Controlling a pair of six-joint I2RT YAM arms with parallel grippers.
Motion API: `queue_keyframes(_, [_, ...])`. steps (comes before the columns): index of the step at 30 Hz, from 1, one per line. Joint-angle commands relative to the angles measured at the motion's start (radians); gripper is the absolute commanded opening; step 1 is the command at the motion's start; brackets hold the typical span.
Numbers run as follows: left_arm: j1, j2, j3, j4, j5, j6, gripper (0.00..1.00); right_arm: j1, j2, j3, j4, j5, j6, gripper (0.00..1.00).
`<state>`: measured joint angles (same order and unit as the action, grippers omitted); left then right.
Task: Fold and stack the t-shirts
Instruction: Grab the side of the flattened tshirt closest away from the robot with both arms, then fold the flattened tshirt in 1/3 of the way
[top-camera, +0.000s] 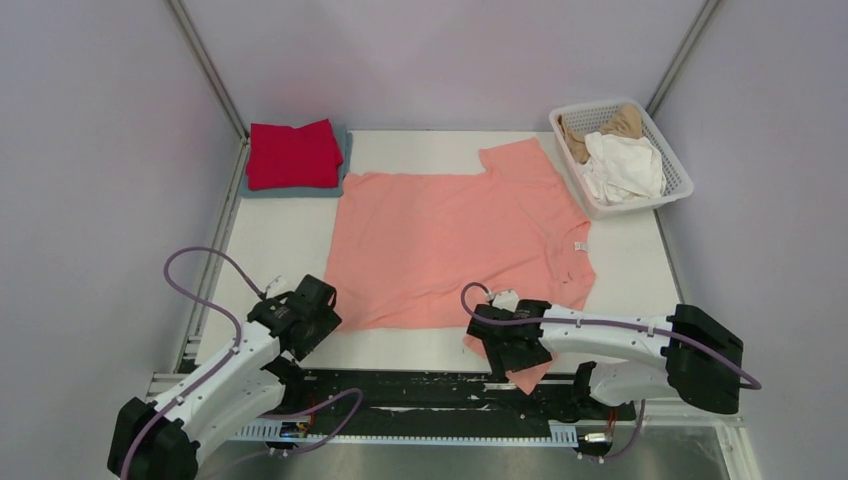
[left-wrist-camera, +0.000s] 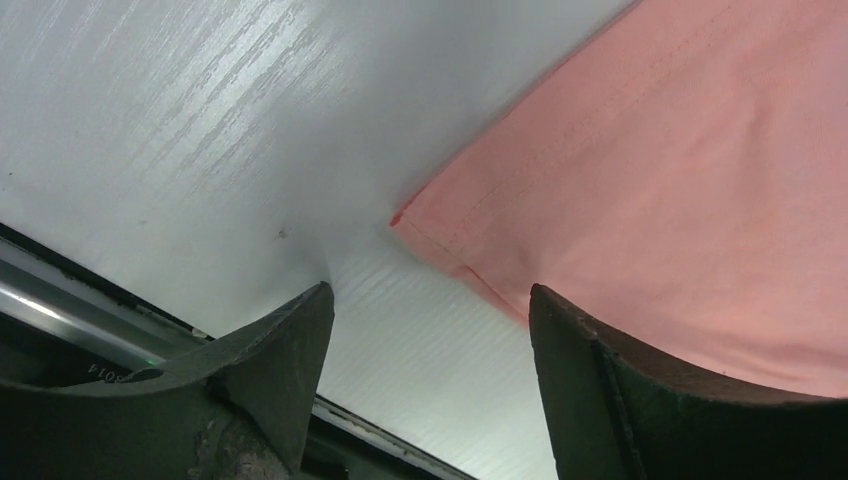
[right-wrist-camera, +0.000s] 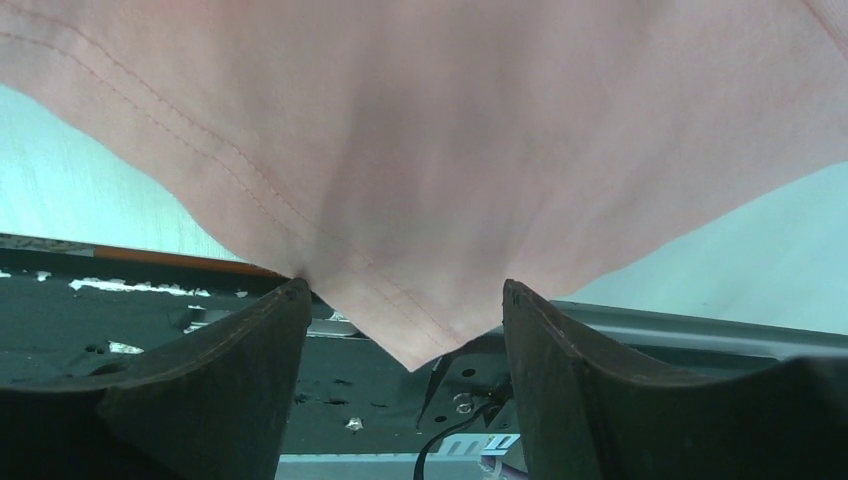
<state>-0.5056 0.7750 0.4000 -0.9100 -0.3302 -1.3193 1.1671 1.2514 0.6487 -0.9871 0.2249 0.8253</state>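
Salmon-pink t-shirt (top-camera: 455, 240): wrist views show left gripper (left-wrist-camera: 430, 295) and right gripper (right-wrist-camera: 405, 290) gaping at its edge

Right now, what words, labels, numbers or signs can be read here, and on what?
No text is legible.
White neck tag on the salmon-pink t-shirt: too small to read.
Small pale characters on the table-edge frame, left wrist view: too blurred to read.
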Motion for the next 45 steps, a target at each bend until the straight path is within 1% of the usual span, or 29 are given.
queue_keyframes(1, [-0.005, 0.085, -0.016, 0.136, -0.058, -0.071, 0.78, -0.016, 0.01, -0.007, 0.041, -0.016, -0.001, 0.67])
queue_keyframes(6, [-0.004, 0.162, -0.022, 0.193, -0.07, -0.093, 0.68, -0.026, 0.041, -0.015, 0.056, -0.024, -0.007, 0.56])
queue_keyframes(7, [-0.004, 0.169, -0.02, 0.196, -0.073, -0.096, 0.62, -0.028, 0.046, -0.017, 0.06, -0.025, -0.008, 0.53])
queue_keyframes(8, [-0.004, 0.178, -0.017, 0.196, -0.076, -0.096, 0.58, -0.033, 0.052, -0.017, 0.063, -0.023, -0.009, 0.5])
queue_keyframes(9, [-0.004, 0.181, -0.016, 0.197, -0.083, -0.096, 0.52, -0.04, 0.056, -0.016, 0.065, -0.023, -0.009, 0.47])
queue_keyframes(12, [-0.005, 0.188, -0.016, 0.207, -0.109, -0.101, 0.46, -0.056, 0.066, -0.013, 0.07, -0.005, -0.004, 0.39])
queue_keyframes(13, [-0.005, 0.19, -0.016, 0.22, -0.118, -0.099, 0.42, -0.061, 0.069, -0.01, 0.068, 0.005, -0.001, 0.37])
queue_keyframes(15, [-0.004, 0.195, -0.018, 0.247, -0.13, -0.092, 0.37, -0.073, 0.079, -0.005, 0.065, 0.019, 0.004, 0.34])
queue_keyframes(16, [-0.003, 0.198, -0.016, 0.256, -0.135, -0.089, 0.36, -0.083, 0.082, -0.004, 0.065, 0.021, 0.005, 0.32])
queue_keyframes(18, [-0.001, 0.202, -0.012, 0.27, -0.147, -0.084, 0.29, -0.095, 0.088, -0.002, 0.064, 0.019, 0.0, 0.26])
queue_keyframes(20, [0.003, 0.204, -0.009, 0.28, -0.164, -0.085, 0.19, -0.105, 0.086, -0.001, 0.062, 0.015, -0.001, 0.22])
queue_keyframes(21, [0.006, 0.204, -0.011, 0.279, -0.169, -0.09, 0.06, -0.108, 0.082, -0.001, 0.062, 0.012, -0.001, 0.2])
queue_keyframes(23, [0.018, 0.204, -0.013, 0.29, -0.179, -0.078, 0.0, -0.111, 0.07, 0.002, 0.059, 0.009, -0.005, 0.1])
queue_keyframes(26, [0.028, 0.189, -0.009, 0.277, -0.187, -0.071, 0.0, -0.112, 0.05, 0.027, 0.043, -0.016, -0.038, 0.0])
queue_keyframes(30, [0.028, 0.109, -0.004, 0.198, -0.201, -0.104, 0.0, -0.112, 0.019, 0.083, -0.02, -0.111, -0.104, 0.0])
queue_keyframes(32, [0.028, 0.059, 0.005, 0.095, -0.212, -0.137, 0.0, -0.112, 0.005, 0.1, -0.07, -0.186, -0.143, 0.0])
queue_keyframes(36, [0.028, -0.036, 0.011, 0.009, -0.237, -0.169, 0.0, -0.107, -0.003, 0.138, -0.236, -0.296, -0.184, 0.0])
queue_keyframes(37, [0.028, -0.042, 0.011, -0.001, -0.25, -0.176, 0.0, -0.098, -0.012, 0.143, -0.267, -0.309, -0.182, 0.0])
queue_keyframes(39, [0.028, -0.052, 0.009, -0.015, -0.263, -0.192, 0.0, -0.093, -0.034, 0.146, -0.316, -0.383, -0.197, 0.0])
queue_keyframes(45, [0.028, -0.041, 0.02, -0.042, -0.275, -0.215, 0.0, -0.088, -0.096, 0.139, -0.406, -0.475, -0.207, 0.0])
